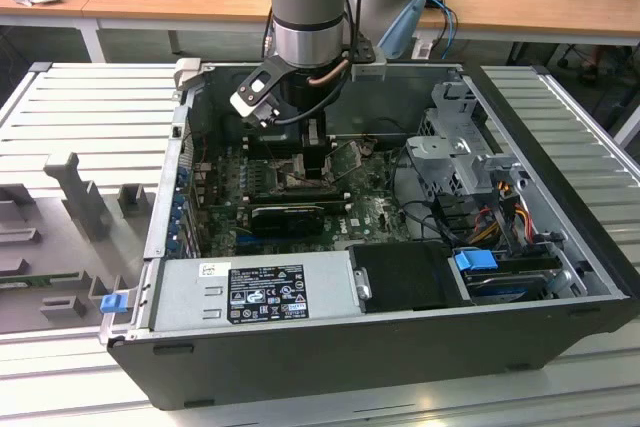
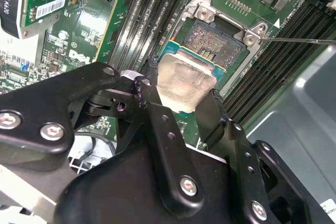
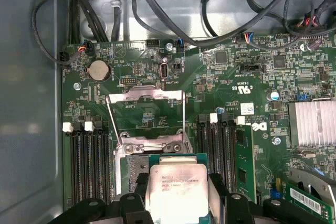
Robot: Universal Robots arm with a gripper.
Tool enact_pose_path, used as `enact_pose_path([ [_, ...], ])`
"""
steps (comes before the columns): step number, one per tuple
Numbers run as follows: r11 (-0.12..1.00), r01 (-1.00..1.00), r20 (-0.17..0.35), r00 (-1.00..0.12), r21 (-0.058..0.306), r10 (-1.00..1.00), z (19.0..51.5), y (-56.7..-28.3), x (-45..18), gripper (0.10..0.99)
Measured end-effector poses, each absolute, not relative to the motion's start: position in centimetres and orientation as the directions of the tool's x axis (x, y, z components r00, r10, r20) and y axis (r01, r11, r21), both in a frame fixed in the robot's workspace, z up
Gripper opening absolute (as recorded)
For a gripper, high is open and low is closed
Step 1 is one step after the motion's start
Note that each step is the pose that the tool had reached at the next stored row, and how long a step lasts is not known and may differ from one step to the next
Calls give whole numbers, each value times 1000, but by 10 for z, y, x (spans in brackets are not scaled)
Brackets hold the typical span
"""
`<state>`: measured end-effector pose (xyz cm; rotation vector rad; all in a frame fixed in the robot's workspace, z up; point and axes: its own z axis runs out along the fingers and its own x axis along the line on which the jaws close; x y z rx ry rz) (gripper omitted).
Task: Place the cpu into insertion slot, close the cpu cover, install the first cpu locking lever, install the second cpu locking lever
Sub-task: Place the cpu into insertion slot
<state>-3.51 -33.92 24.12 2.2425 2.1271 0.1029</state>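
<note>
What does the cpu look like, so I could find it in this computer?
Inside the open black computer case lies a green motherboard. Near its middle, between long black memory slots, sits the square metal-rimmed insertion slot. The cpu is the small flat silvery square held right by it in the black end effector, smooth and plain unlike everything nearby.
</note>
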Motion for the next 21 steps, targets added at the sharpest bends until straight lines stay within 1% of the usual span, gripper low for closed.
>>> enact_pose_path([
  [12,-53,995,19,52,81,998,239,-339,-35,529],
  [21,-53,995,19,52,81,998,233,-331,-36,529],
])
